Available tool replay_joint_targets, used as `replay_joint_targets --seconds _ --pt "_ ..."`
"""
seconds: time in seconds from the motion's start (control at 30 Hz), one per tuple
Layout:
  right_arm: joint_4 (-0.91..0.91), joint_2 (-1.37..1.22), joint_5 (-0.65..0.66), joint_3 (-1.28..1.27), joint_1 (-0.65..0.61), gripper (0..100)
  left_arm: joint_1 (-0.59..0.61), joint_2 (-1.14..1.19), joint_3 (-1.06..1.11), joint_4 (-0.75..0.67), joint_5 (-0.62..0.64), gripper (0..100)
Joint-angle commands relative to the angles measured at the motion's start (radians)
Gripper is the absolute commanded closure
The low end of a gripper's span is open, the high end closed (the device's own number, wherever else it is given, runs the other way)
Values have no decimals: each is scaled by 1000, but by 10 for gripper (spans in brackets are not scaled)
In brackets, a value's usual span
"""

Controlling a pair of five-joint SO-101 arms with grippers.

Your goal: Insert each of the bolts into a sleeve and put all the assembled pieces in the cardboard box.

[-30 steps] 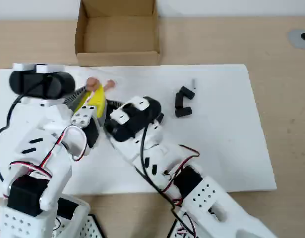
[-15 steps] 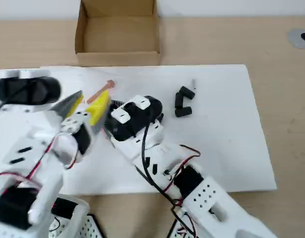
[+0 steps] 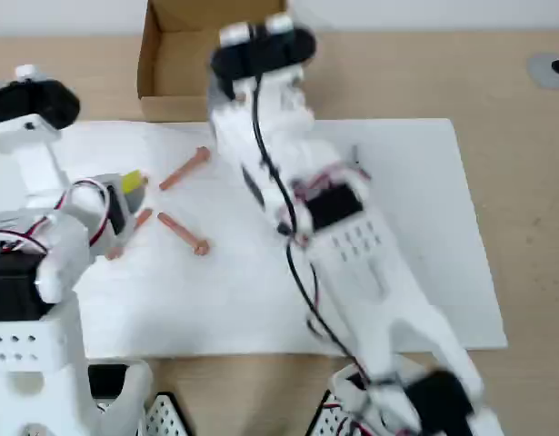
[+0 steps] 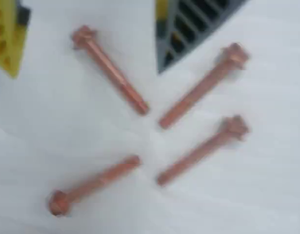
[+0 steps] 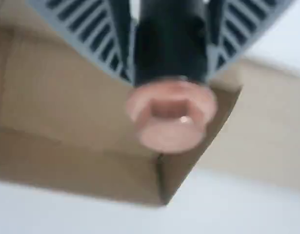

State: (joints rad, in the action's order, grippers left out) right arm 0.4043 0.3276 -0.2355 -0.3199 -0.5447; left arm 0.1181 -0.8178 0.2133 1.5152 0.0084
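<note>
The left tool (image 4: 86, 72) has drawn back toward the left side of the table (image 3: 515, 182). Its fingers stand apart above four loose bolts (image 4: 113, 73) on the white sheet (image 3: 415, 227). The right tool (image 5: 171, 58) has swung from mid-sheet to the cardboard box (image 3: 215, 107), clamped on a black sleeve (image 5: 170, 44) with a bolt head (image 5: 170, 114) protruding. The pieces look light, stiff, smooth and likely to roll. Gripping the sleeve's middle should keep the bolt from slipping out.

A white sheet (image 3: 443, 272) lay flat on a light wooden table (image 3: 524, 182), and a grey round disc (image 3: 547, 68) sat near the table's far right edge.
</note>
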Motion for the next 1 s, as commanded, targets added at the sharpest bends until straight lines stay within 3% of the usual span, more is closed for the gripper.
replay_joint_targets --seconds 0.0,0.23,0.63,0.97 --pt "-5 -219 -5 300 67 989 57 2 8 38 -54 804" --pt "-6 -670 -9 708 145 989 121 -47 114 114 -114 804" --pt "2 -1385 -5 1429 222 988 129 -403 365 66 -170 804" --pt "130 -1704 78 1751 226 963 129 -466 402 71 -149 804"
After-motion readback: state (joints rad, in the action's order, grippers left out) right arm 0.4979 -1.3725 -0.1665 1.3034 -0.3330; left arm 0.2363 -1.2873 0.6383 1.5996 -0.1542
